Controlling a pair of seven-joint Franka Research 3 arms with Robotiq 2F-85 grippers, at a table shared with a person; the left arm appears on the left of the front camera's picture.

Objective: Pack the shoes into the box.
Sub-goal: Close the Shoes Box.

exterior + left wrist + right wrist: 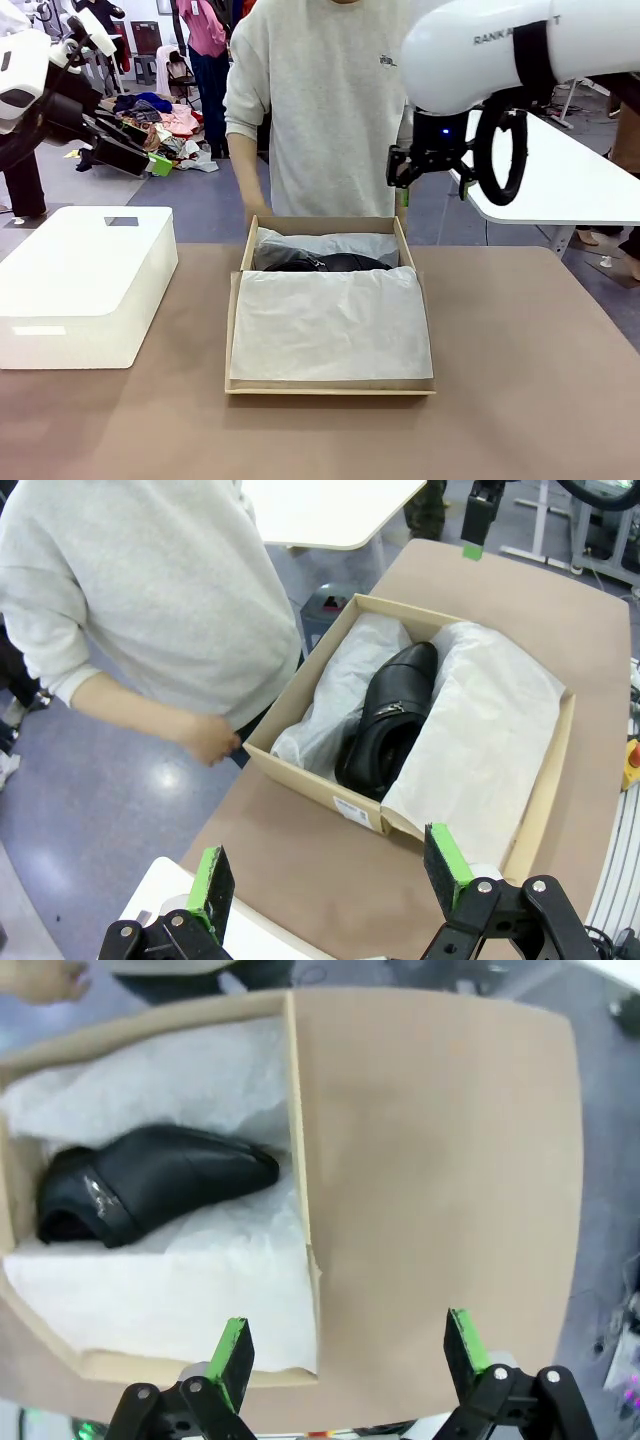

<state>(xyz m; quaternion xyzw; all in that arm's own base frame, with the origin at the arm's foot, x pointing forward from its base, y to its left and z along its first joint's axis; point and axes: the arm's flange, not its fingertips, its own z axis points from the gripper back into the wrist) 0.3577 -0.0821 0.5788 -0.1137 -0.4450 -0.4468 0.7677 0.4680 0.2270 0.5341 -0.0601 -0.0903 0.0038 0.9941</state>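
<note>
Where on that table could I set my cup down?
Widest bare patch: the table right of the box, out to its edge. A bare strip runs along the near edge, before box and white bin. The gap between bin and box is narrower. Inside the box it's crowded: tissue and a shoe.
</note>
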